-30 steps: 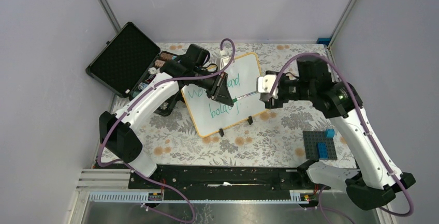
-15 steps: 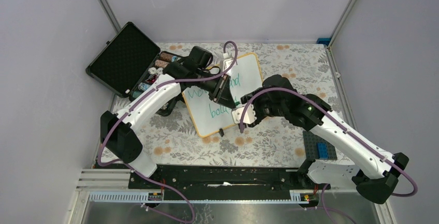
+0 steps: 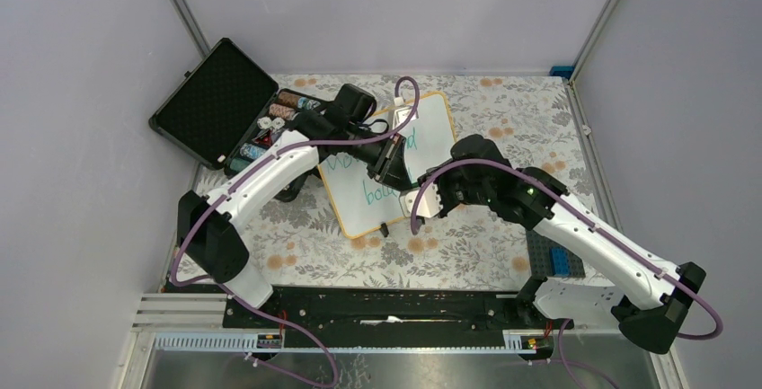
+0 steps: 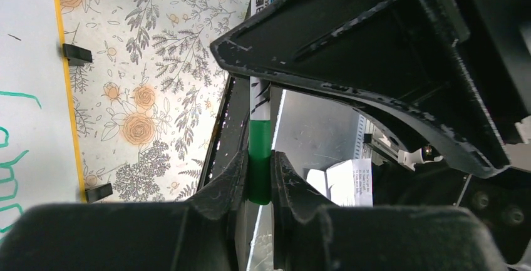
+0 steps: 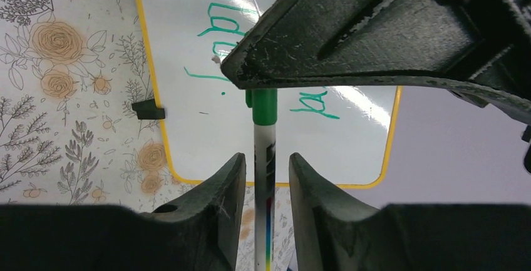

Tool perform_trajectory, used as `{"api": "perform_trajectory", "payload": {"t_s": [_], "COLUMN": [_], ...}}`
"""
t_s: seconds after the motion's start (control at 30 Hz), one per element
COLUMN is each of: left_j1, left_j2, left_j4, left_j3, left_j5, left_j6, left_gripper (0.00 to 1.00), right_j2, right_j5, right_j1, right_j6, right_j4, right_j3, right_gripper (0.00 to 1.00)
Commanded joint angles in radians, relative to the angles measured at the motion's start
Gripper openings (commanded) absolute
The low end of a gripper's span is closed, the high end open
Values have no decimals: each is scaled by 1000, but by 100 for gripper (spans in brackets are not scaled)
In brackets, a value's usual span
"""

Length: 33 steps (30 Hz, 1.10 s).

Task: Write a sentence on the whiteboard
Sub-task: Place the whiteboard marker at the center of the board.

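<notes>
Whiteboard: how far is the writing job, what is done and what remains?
Done, it seems: a green sentence in two lines on the whiteboard. In hand: the left gripper clamps the green marker; the right gripper straddles its barrel, jaws open. Left: probably a handover or capping; whether the sentence is finished I cannot tell.

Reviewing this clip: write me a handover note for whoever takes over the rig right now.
Left gripper: shut on the green end of the marker.
Right gripper: open, its fingers either side of the marker's white barrel, not clamped.
Whiteboard: lying askew mid-table, under both grippers.
Done: green sentence in two lines on the board, partly hidden by the arms.
Left: probably only passing over or putting away the marker. Check that the sentence is complete once the arms clear.
</notes>
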Motion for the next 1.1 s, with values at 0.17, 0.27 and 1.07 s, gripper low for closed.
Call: {"api": "perform_trajectory", "payload": {"t_s": [0.17, 0.27, 1.07], "left_j1": [-3, 7, 313], "left_j2": [-6, -15, -123], "left_j4": [25, 38, 140], "left_j3": [18, 18, 184], "left_j5": [42, 5, -266], "left_j6": [2, 11, -12], "left_gripper": [4, 28, 99], "right_j2": [-16, -25, 437], "right_j5": [31, 61, -297], "right_j1": [17, 17, -827], "right_j6": [-19, 40, 783], "right_j4": [22, 39, -132], "right_j3": [-6, -22, 346], "right_gripper": [19, 0, 0]}}
